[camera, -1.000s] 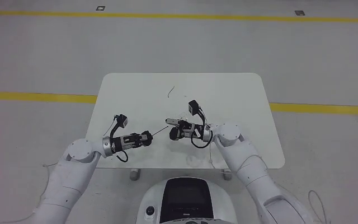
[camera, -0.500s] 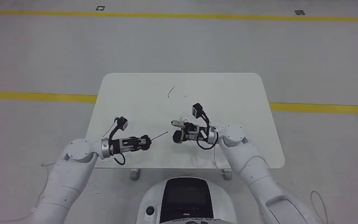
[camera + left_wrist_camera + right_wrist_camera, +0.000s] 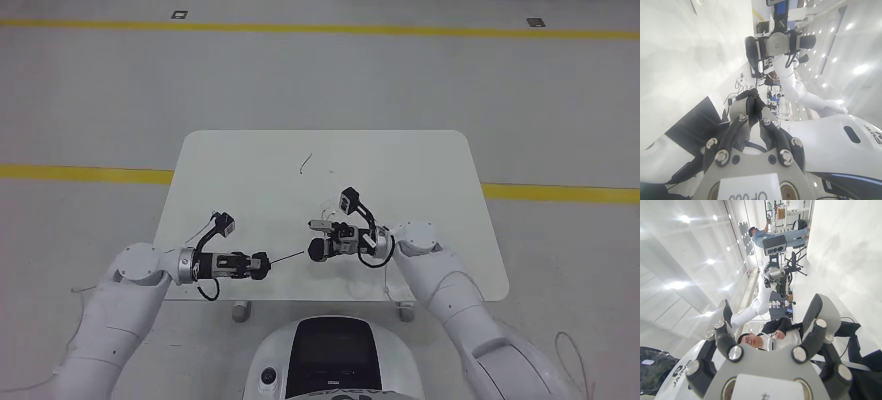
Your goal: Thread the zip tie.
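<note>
In the top view my left gripper [image 3: 264, 265] is shut on a thin black zip tie [image 3: 288, 258] just above the table's front edge. The tie's free end points at my right gripper [image 3: 317, 238]. The left wrist view has the left gripper's fingertips [image 3: 753, 94] pressed together, with the right gripper [image 3: 780, 44] facing them farther off. My right gripper [image 3: 772, 309] is open with its fingers spread wide and nothing between them. Beyond them, the right wrist view shows the left gripper [image 3: 779, 283] with the tie [image 3: 789, 300] sticking out towards the camera.
A second thin zip tie [image 3: 305, 162] lies loose on the white table [image 3: 420, 180] near its back middle. Both grippers hang close to the table's front edge [image 3: 330, 298]. A seated person shows beyond the right gripper's fingers.
Both grippers have shifted toward the table's front edge. The left gripper has carried the tie lower and right, and the right gripper has moved to meet its tip.
</note>
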